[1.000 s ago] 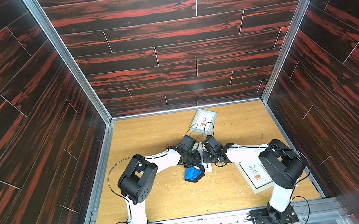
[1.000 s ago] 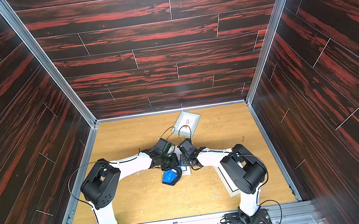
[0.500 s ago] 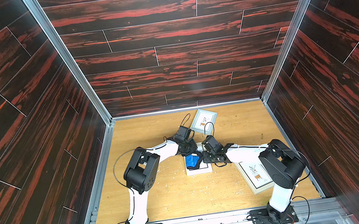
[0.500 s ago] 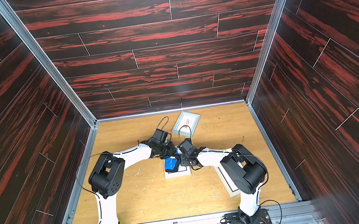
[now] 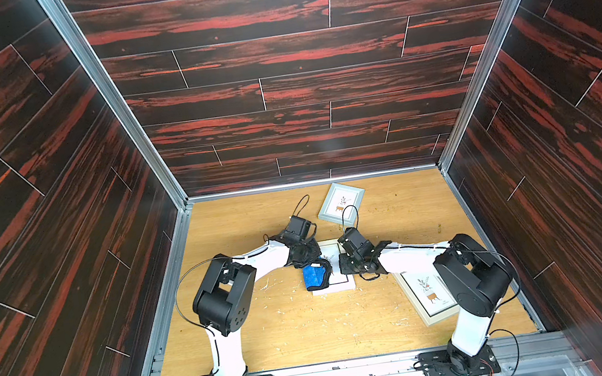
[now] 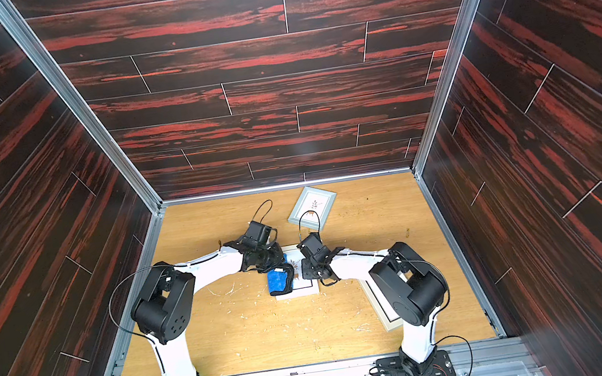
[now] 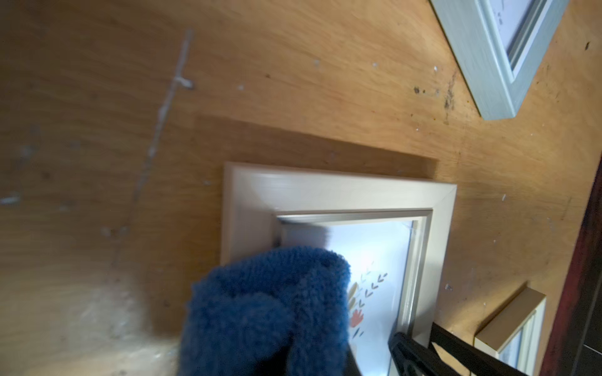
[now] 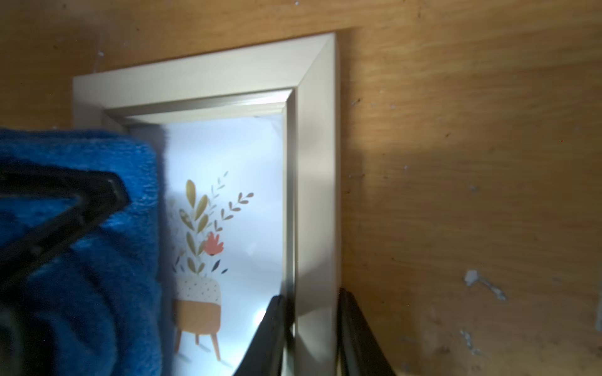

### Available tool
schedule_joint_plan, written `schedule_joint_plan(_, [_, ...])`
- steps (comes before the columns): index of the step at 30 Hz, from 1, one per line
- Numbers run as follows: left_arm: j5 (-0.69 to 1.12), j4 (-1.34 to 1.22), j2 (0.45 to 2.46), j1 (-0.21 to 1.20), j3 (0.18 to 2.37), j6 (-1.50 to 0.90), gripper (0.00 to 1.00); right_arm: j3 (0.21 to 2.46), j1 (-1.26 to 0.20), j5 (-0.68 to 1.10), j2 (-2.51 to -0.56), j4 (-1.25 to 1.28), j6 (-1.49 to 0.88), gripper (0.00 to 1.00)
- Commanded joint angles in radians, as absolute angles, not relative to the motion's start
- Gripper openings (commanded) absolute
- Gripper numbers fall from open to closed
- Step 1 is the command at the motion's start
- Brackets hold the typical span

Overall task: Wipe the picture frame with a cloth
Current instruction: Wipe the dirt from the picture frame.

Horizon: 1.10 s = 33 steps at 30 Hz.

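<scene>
Blue pile of the bunched cloth (image 7: 267, 309) half-buries the left fingers (image 8: 65, 208), which are clamped together on it. It hides the picture frame's (image 8: 316, 162) left rail and part of the print. The right fingers (image 8: 268, 338) pinch the opposite rail. The cloth's long axis follows the frame's long side, front-to-back on the counter (image 5: 310, 334).

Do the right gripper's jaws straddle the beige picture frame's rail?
Yes, the right gripper has one jaw inside and one outside the beige picture frame.
</scene>
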<state>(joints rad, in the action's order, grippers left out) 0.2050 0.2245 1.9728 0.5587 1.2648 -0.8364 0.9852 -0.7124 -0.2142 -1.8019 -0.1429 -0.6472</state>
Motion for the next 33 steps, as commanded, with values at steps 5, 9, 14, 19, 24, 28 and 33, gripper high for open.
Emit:
schedule_joint_plan(5, [0.220, 0.245, 2.075, 0.596, 1.336, -0.884, 0.00, 0.966, -0.704, -0.242, -1.818, -0.220, -0.660, 0.01])
schedule_joint_plan(9, [0.167, 0.283, 1.977, 0.535, 1.248, -0.835, 0.00, 0.965, -0.704, -0.243, -1.821, -0.219, -0.657, 0.01])
schedule_joint_plan(14, [0.108, 0.356, 1.940, 0.509, 1.239, -0.749, 0.00, 0.965, -0.704, -0.242, -1.819, -0.216, -0.658, 0.01])
schedule_joint_plan(19, [0.059, 0.368, 2.027, 0.510, 1.357, -0.735, 0.00, 0.966, -0.704, -0.246, -1.818, -0.224, -0.658, 0.01])
schedule_joint_plan(24, [0.118, 0.401, 2.145, 0.554, 1.528, -0.744, 0.00, 0.966, -0.705, -0.248, -1.816, -0.230, -0.660, 0.01])
schedule_joint_plan(28, [0.096, 0.402, 2.133, 0.528, 1.512, -0.746, 0.00, 0.971, -0.704, -0.254, -1.814, -0.233, -0.661, 0.01])
schedule_joint_plan(33, [0.065, 0.393, 2.080, 0.454, 1.458, -0.718, 0.00, 0.969, -0.705, -0.254, -1.814, -0.232, -0.657, 0.01])
